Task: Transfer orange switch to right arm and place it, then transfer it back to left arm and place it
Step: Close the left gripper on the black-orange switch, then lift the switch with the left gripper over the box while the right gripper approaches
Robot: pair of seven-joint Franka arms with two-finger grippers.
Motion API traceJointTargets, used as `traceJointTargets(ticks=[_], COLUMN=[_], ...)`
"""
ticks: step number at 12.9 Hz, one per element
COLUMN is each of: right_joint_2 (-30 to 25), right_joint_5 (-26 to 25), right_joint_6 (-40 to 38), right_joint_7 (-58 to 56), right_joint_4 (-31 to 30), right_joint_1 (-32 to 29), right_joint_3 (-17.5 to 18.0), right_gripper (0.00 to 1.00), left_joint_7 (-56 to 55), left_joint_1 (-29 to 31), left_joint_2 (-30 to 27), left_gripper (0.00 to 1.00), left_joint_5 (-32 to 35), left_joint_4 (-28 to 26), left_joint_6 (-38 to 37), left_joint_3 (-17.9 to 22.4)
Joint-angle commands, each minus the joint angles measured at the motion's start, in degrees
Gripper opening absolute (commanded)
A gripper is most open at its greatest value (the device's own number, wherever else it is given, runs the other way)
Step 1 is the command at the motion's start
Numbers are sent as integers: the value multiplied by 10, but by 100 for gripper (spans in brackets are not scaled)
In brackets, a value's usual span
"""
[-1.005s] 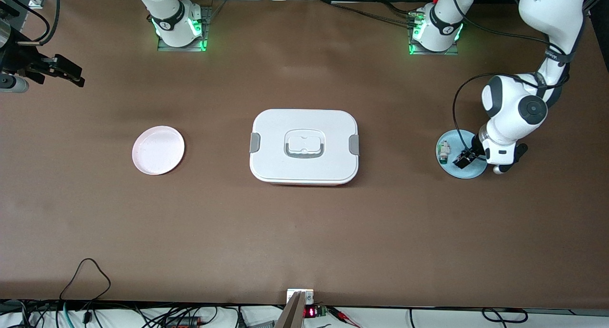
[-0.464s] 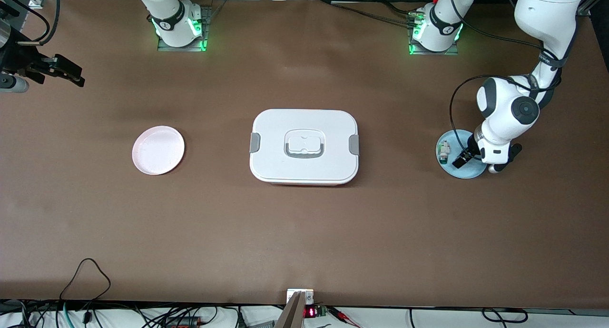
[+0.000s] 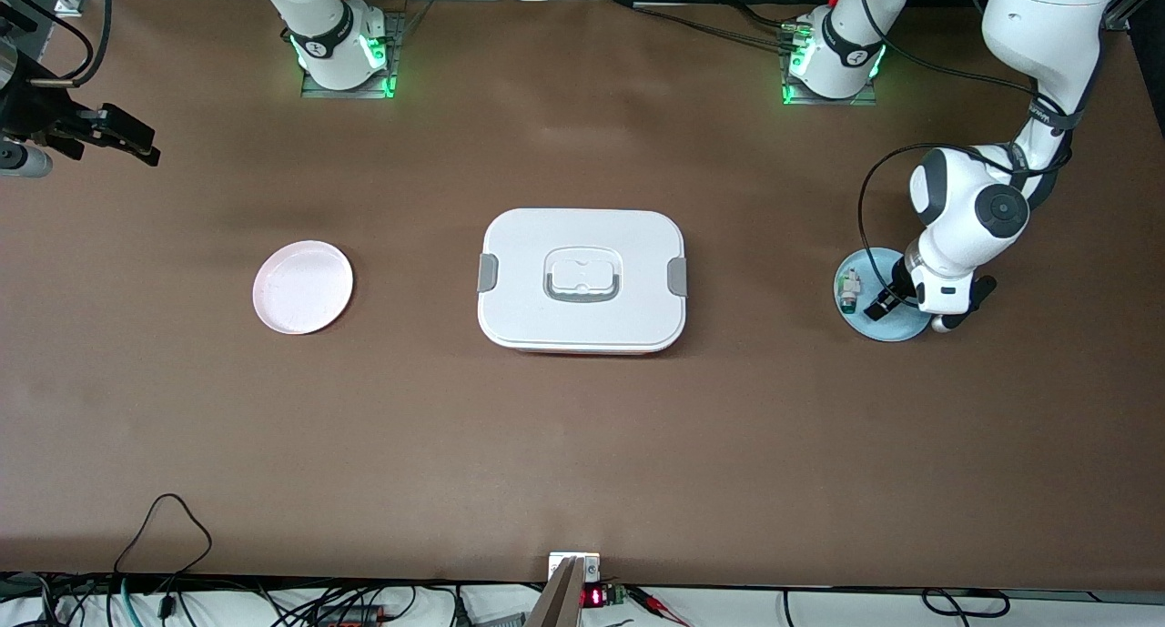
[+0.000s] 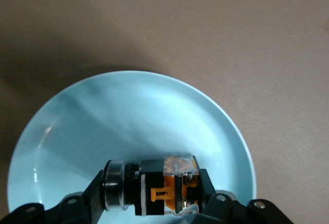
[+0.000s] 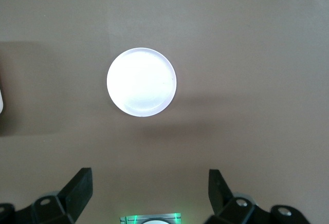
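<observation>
Left gripper (image 4: 154, 203) is down in the blue plate (image 3: 860, 322) at mid-right of the front view, fingers against the orange switch (image 4: 167, 185). Right gripper (image 5: 149, 190) waits upper left, fingers wide and empty, with the box (image 3: 581, 279) at centre.

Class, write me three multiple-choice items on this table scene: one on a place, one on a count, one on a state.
1. The orange switch lies on:
A. the pink plate
B. the blue plate
C. the box lid

2. How many round plates are on the table?
A. one
B. two
C. three

3. The right gripper's fingers are:
A. open
B. shut on a plate
C. shut on a cable

Key: 1 B, the left gripper brackets the switch on the blue plate. 2 B, the blue plate and the pink plate flank the box. 3 A, the right gripper shows spread, empty fingers.
</observation>
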Motion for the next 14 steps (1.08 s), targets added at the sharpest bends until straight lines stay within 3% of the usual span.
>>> traceJointTargets(ticks=[1,4,6,7,8,9,11,14], right_joint_2=[-7,-2,16,28,44,50,63,78], right_joint_5=[-1,20,83,124,193,231,252,281], right_joint_6=[-18,-18,-18,-18,-22,-23,-22,-23], right_joint_7=[3,5,8,8,7,6,6,4], right_joint_4=[7,7,7,7,7,7,12,30], right_joint_1=[1,0,-6,-13,-18,-18,-18,-14], right_joint_3=[2,0,-4,-14,-25,-28,-29,-26], right_gripper=[100,100,100,100,100,100,100,100], left_joint_7=[5,5,5,5,5,6,-13,-88], left_joint_1=[-6,-5,-6,-6,-6,-6,-6,-6], left_joint_2=[-42,-73,-74,-76,-75,-71,-61,-62], left_gripper=[18,11,7,5,1,0,0,0], left_joint_5=[0,0,1,1,1,1,-11,-146], left_joint_4=[4,7,38,69,135,183,274,347], left_joint_6=[-37,-45,-109,-177,-309,-395,-540,-655], left_joint_3=[-3,-12,-15,-28,-53,-71,-112,-143])
